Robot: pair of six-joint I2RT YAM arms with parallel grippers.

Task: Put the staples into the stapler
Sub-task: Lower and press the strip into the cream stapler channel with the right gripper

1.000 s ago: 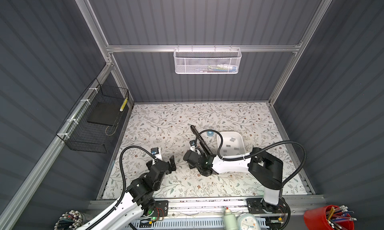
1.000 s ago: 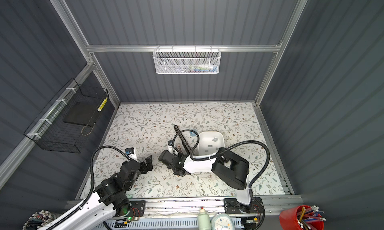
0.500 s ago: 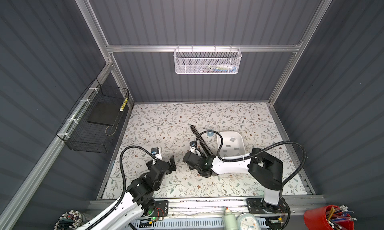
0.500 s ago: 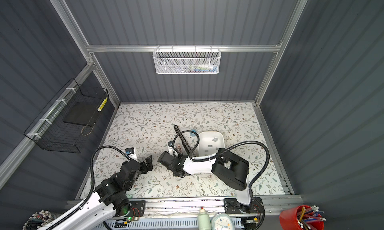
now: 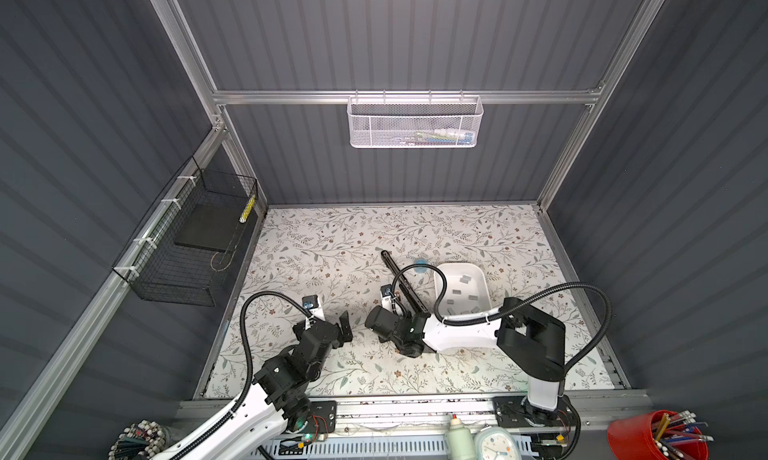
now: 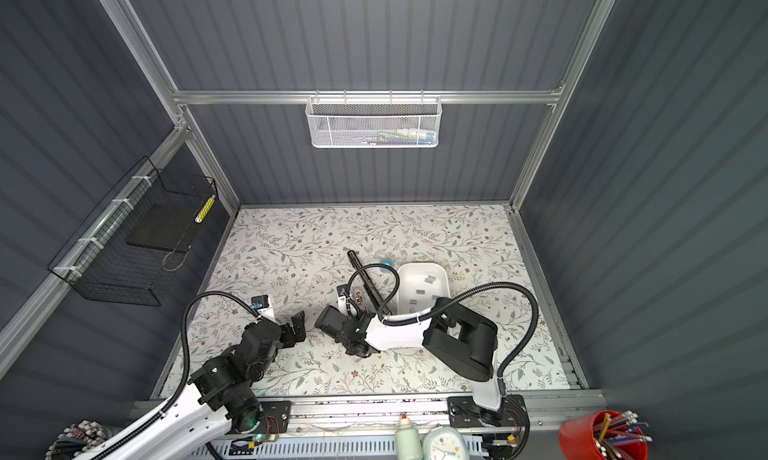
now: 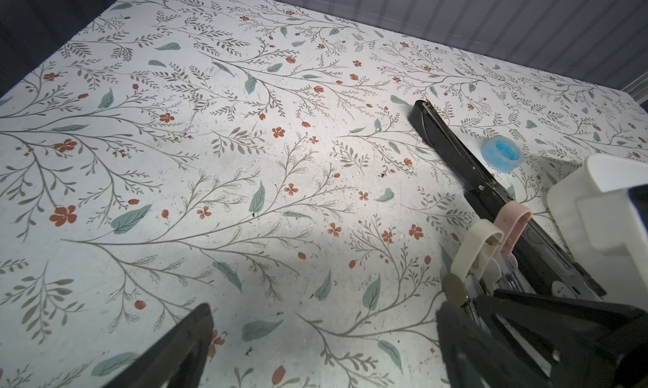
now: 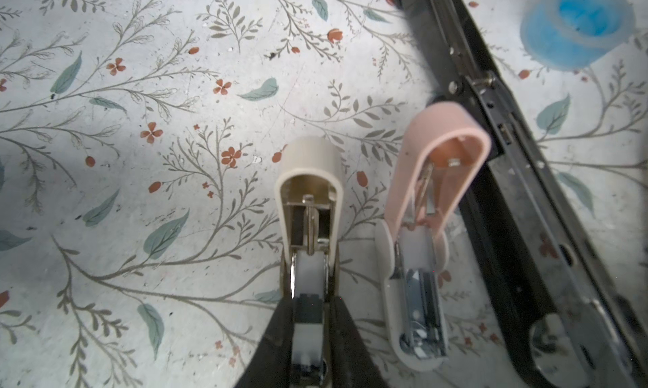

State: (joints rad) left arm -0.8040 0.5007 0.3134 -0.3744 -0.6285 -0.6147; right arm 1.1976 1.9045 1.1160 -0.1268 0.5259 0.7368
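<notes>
Three staplers lie open on the floral mat: a long black stapler point(image 5: 401, 283) point(image 8: 501, 207), a pink one point(image 8: 438, 158) and a cream one point(image 8: 310, 179). My right gripper point(image 8: 310, 300) stands over the cream stapler's magazine, its fingers narrowly apart on either side of the channel. A grey piece lies in that channel; I cannot tell if it is staples. Several grey staples point(image 5: 463, 279) lie loose in the white tray point(image 5: 457, 264). To the left of the staplers my left gripper point(image 7: 322, 319) point(image 5: 332, 322) hovers wide open and empty.
A blue tape roll point(image 5: 421, 265) point(image 7: 503, 153) sits between the black stapler's far end and the tray. A black wire basket point(image 5: 187, 245) hangs on the left wall and a white mesh basket point(image 5: 415, 123) on the back wall.
My right gripper's fingers have parted a little over the cream stapler, and its wrist has edged slightly left. The left arm has not moved.
</notes>
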